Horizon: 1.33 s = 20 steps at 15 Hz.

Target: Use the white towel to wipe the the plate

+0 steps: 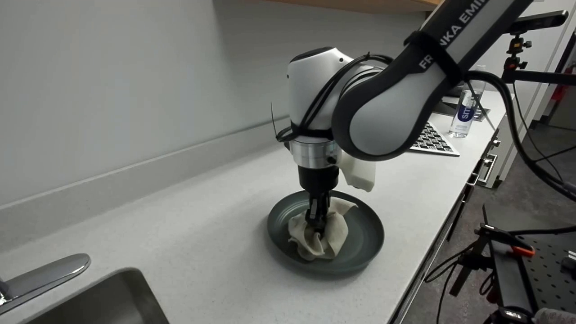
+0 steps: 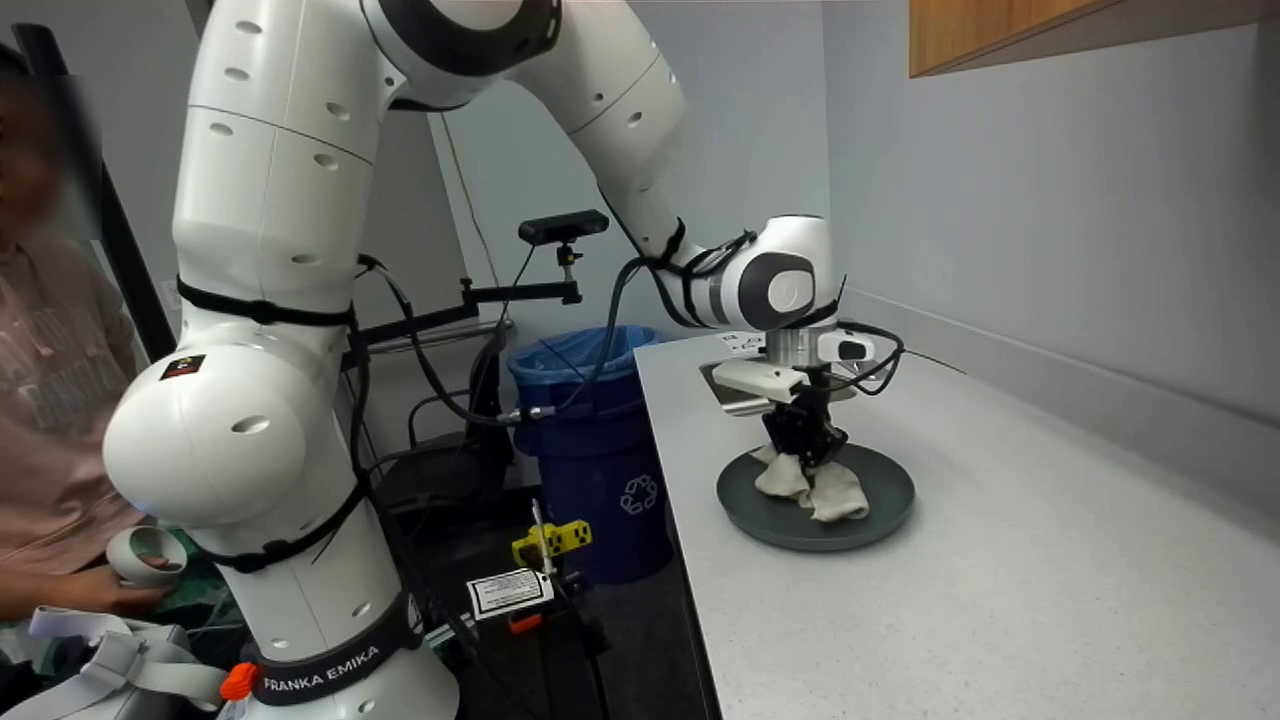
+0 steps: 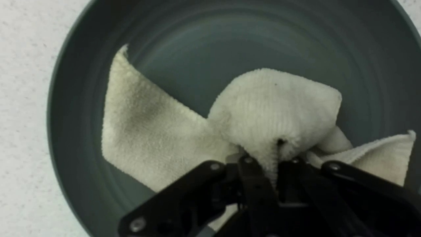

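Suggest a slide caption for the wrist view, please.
The gripper pinches the crumpled white towel, which lies on the dark grey-green plate.

Passable from here: counter (image 1: 193, 225) between sink (image 1: 128, 292) and plate (image 1: 363, 240), plus bare plate beside the white towel (image 1: 336, 230); in the way: gripper (image 1: 317, 226) clamped on that towel, arm (image 1: 384, 121) above, wall (image 1: 112, 85) alongside, bottle (image 1: 465, 111) and checkered board (image 1: 432, 139) beyond.

Towel (image 3: 256, 115) is showing cream-white, plate (image 3: 230, 42) dark grey-green; board (image 1: 431, 139) is carrying black-and-white checks; gripper (image 3: 271, 163) is showing black.
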Motion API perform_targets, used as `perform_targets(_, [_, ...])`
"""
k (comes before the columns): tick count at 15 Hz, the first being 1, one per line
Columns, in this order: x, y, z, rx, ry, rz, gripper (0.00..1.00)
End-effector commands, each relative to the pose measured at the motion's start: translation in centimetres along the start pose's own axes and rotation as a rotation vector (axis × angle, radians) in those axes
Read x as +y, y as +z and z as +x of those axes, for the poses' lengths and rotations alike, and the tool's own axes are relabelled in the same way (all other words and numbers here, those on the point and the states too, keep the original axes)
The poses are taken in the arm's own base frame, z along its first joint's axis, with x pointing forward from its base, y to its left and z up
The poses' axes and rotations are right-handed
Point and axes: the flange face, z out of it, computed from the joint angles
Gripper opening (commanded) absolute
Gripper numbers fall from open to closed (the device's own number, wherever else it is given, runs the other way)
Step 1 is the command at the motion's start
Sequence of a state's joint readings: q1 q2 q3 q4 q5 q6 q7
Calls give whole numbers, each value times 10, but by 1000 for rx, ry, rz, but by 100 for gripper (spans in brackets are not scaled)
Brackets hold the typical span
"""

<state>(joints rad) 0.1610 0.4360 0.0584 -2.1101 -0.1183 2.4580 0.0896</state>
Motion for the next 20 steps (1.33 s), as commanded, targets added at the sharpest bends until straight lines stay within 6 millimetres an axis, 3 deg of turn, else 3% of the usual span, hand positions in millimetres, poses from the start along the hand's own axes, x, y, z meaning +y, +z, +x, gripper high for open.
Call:
perform_targets(1, [24, -6, -14, -38, 19, -67, 3])
perform_targets(6, [50, -6, 1, -17, 30, -184, 3])
perform_targets(9, [49, -11, 20, 33, 35, -206, 3])
perform_targets(14, [15, -23, 38, 68, -5, -142, 3])
perform_targets(20, [-18, -31, 16, 36, 23, -36, 3])
